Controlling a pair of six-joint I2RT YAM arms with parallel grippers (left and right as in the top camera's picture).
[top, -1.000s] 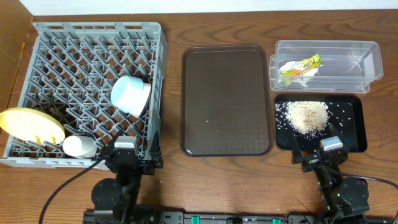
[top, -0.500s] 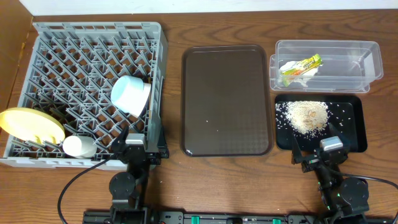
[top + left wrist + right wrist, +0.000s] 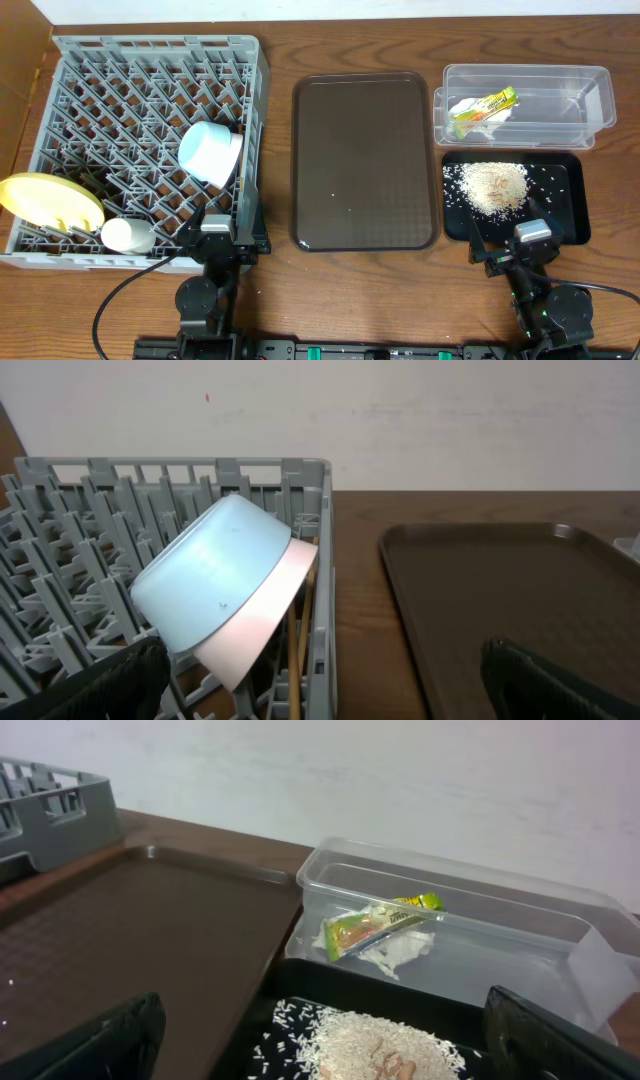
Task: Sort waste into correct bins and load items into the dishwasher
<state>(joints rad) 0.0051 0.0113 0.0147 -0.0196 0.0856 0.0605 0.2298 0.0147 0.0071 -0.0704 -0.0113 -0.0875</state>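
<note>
I see both pincers spread wide and empty; the left gripper (image 3: pixel 330 682) sits off the brown tray's (image 3: pixel 365 165) near left corner, the right gripper (image 3: pixel 320 1042) off its near right. Left of that tray the dish rack (image 3: pixel 60 45) holds the tilted blue bowl (image 3: pixel 210 152), yellow plate (image 3: pixel 50 200) and white bowl (image 3: pixel 128 235); right of it, the wrapper (image 3: pixel 485 107) lies in the clear tub (image 3: pixel 600 100), the rice grains (image 3: pixel 492 187) on the black tray (image 3: pixel 575 200).

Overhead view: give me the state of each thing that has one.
dish rack: holds three dishes
yellow plate: leaning in rack
blue bowl: tilted, in rack
white bowl: in rack
clear tub: holds wrapper
black tray: holds rice heap
brown tray: a few stray grains
left gripper: open
right gripper: open
</note>
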